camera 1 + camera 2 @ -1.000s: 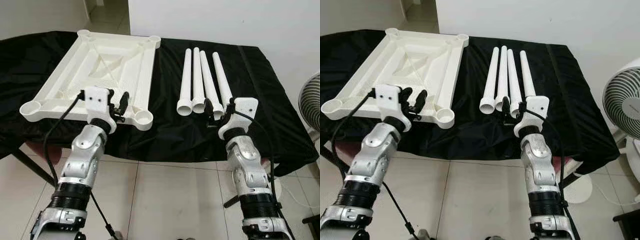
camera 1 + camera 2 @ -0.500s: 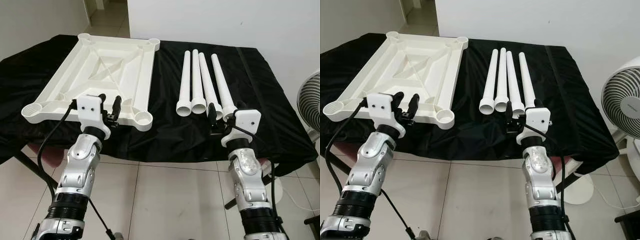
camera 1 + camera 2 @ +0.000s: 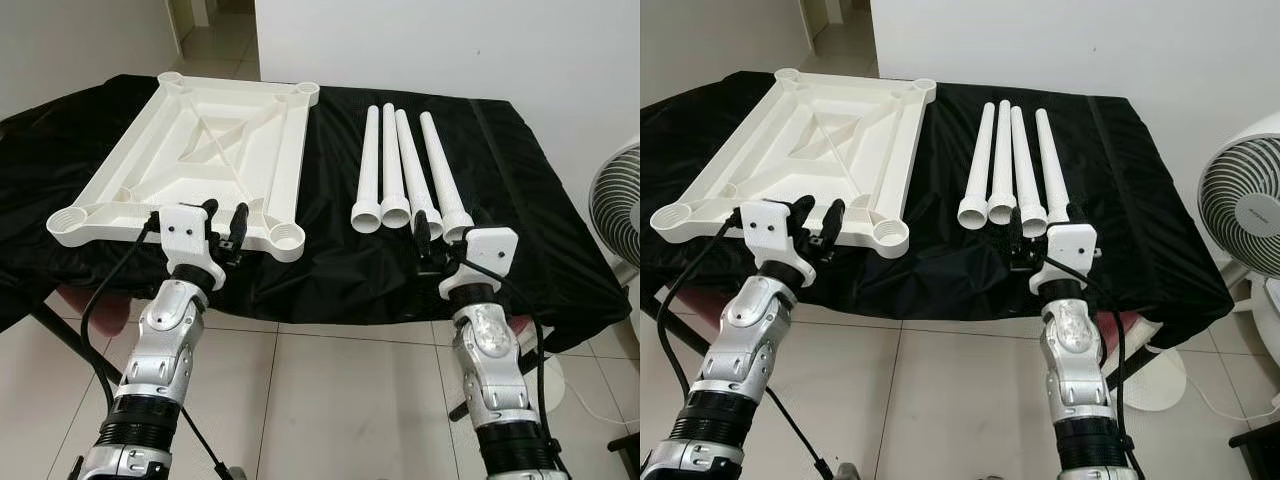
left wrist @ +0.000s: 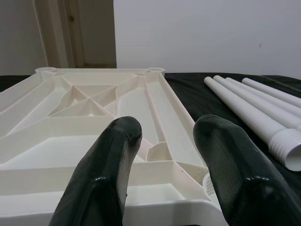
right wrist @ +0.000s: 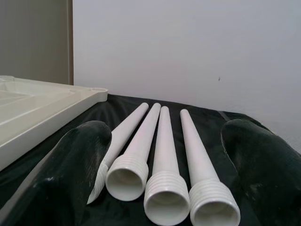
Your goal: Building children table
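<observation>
A white table top (image 3: 200,150) lies upside down on the left of the black-draped table, with a round socket (image 3: 287,237) at each corner. To its right several white legs (image 3: 405,175) lie side by side, their threaded open ends (image 5: 167,197) towards me. My left gripper (image 3: 224,211) is open at the top's near edge, between the two near sockets, and holds nothing. In the left wrist view its fingers (image 4: 113,155) frame the ribbed underside (image 4: 70,117). My right gripper (image 3: 438,232) is open just short of the legs' near ends and is empty too.
The black cloth (image 3: 520,200) covers the whole table and hangs over its near edge. A white fan (image 3: 1245,215) stands on the right beside the table. A wall runs behind it, with a doorway (image 3: 215,25) at the back left. Tiled floor (image 3: 320,400) lies below my arms.
Both grippers have drawn back a little towards the table's near edge. Both stay open, and the top and legs have not moved.
</observation>
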